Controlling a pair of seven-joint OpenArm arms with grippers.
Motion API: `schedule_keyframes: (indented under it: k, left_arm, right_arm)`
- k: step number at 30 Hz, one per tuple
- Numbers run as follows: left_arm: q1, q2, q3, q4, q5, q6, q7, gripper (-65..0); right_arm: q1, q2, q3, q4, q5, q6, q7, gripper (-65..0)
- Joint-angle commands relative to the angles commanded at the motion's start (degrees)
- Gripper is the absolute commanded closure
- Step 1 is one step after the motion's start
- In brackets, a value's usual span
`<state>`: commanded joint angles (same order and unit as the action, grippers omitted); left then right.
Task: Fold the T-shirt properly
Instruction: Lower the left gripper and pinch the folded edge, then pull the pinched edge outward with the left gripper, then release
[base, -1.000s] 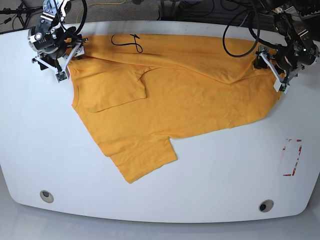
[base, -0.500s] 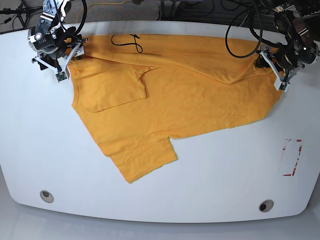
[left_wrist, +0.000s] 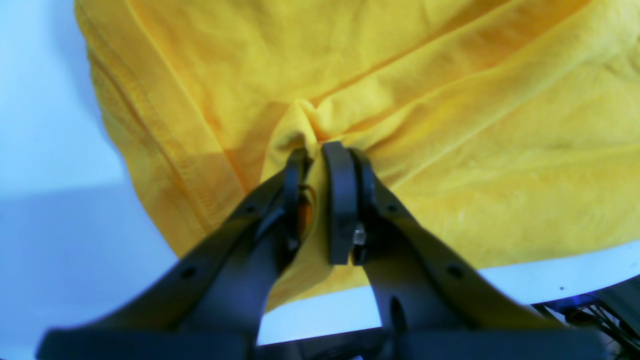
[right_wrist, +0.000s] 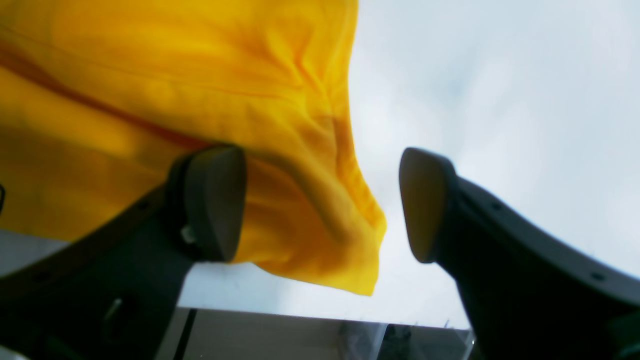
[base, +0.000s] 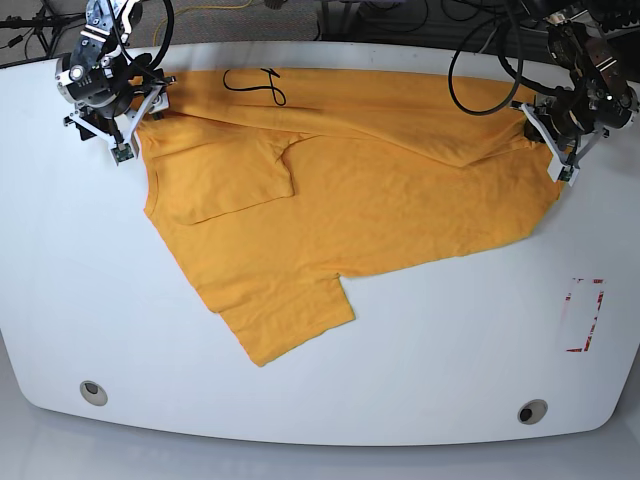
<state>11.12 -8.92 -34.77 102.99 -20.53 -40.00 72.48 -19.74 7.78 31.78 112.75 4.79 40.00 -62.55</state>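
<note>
My base camera looks steeply down from high above the near edge of the table (base: 420, 340), far enough to take in nearly the whole top. My left wrist camera sits just behind my left gripper (left_wrist: 320, 155), looking along the dark fingers (left_wrist: 341, 200) at the T-shirt (left_wrist: 450, 100), very close (cloth fills most of that view). My right wrist camera rides likewise behind my right gripper (right_wrist: 320, 200), equally close and aimed low. Each wrist view shares with the base view one far corner of the T-shirt (base: 350, 190): left gripper (base: 560, 150), right gripper (base: 135, 125).
</note>
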Motion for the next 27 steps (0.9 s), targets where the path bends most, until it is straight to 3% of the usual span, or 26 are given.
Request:
schedule_keyframes:
  k: [14,27]
  left_arm:
    - [-1.5,-0.3,0.2,4.7,0.0,0.0,-0.1,-4.9]
    - [-4.7,-3.9,0.3,4.2,0.0,0.0,-0.1,-5.3]
  right_arm:
    - [-0.1,0.0,0.0,0.0,0.1,0.00,0.0,-45.7]
    - [0.0,0.0,0.0,0.0,0.2,0.00,0.0,-45.7]
